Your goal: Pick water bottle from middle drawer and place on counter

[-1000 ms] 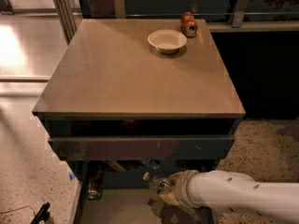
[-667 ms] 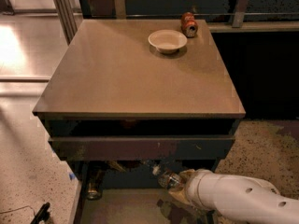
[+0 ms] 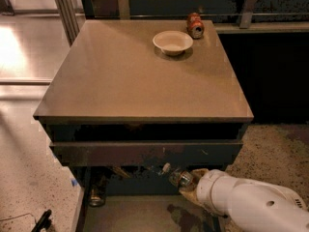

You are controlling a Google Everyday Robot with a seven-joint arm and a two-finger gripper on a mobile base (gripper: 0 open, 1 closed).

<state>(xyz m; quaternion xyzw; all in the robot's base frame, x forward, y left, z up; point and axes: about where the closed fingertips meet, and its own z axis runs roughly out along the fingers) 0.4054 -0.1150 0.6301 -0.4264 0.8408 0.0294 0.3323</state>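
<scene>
As gripper (image 3: 187, 183) rises (over middle drawer (image 3: 126, 216)), water bottle (image 3: 176, 177) clasped

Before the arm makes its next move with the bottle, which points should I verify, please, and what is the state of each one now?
1. Water bottle at the gripper, low in front of the cabinet: ok.
2. Firm hold on the bottle: cannot tell.
3. Bottle lifted out of the middle drawer: not ok, it is tilted, below the counter's edge.
4. Way up past the dark front panel: cannot tell.
5. Landing spot on the counter: ok, the bowl and the red soda can sit only at the far side.
</scene>
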